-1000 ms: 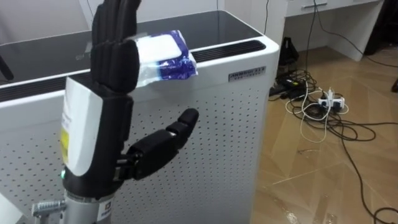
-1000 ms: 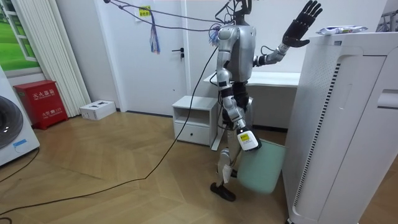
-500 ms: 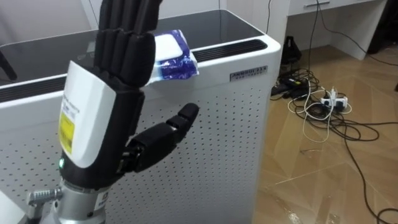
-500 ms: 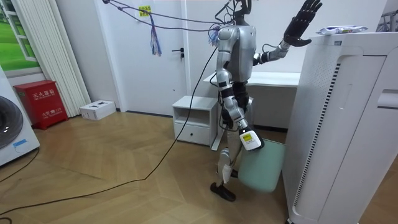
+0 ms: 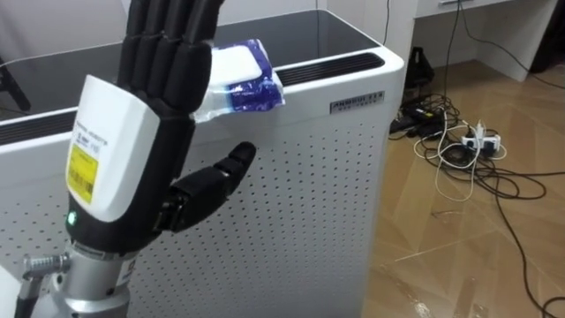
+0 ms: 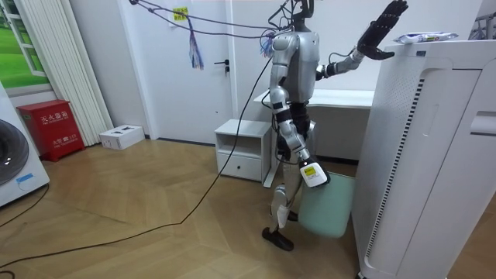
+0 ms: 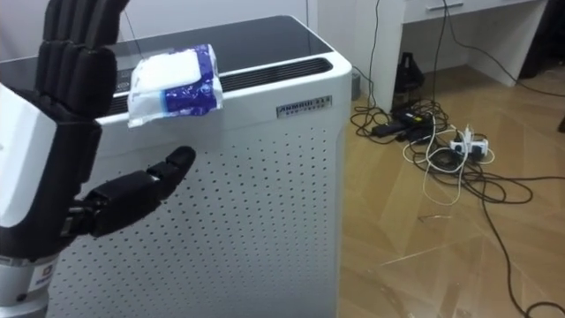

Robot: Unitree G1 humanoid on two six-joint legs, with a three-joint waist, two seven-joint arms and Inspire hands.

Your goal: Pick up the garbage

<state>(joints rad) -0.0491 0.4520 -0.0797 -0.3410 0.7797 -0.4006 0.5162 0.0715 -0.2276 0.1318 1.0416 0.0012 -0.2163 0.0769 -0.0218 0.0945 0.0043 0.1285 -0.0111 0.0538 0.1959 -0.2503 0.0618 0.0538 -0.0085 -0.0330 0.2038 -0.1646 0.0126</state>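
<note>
- The robot stands on the wood floor a bin's width from a tall white air purifier (image 6: 434, 155), in the room view, with its left arm lifted towards the machine's top.
- And there's the garbage: a crumpled blue-and-white packet (image 5: 238, 75) lying on the purifier's top, at the front edge, across the long vent slot (image 5: 327, 67).
- The left hand (image 5: 132, 150) is up in front of the perforated panel, spread wide, fingers straight and pointing upward, thumb jutting out to the side. It holds nothing.
- From the left eye the fingers cover the packet's left end; from the right eye there's a strip of purifier top between them, so the hand is near the packet and apart from it.
- In the room view that same hand sits level with the purifier's top edge, the packet a little further in on the lid.
- Down low, the right hand (image 6: 311, 175) hangs by the robot's hip at the rim of a pale green bin (image 6: 324, 208); whether its fingers are closed on the rim, I can't tell.
- A tangle of cables (image 5: 459, 155) and a power strip (image 5: 481, 140) lie on the floor beyond the purifier.
- Behind the robot: a white desk (image 6: 341, 98) and a small white cabinet (image 6: 242, 147).
</note>
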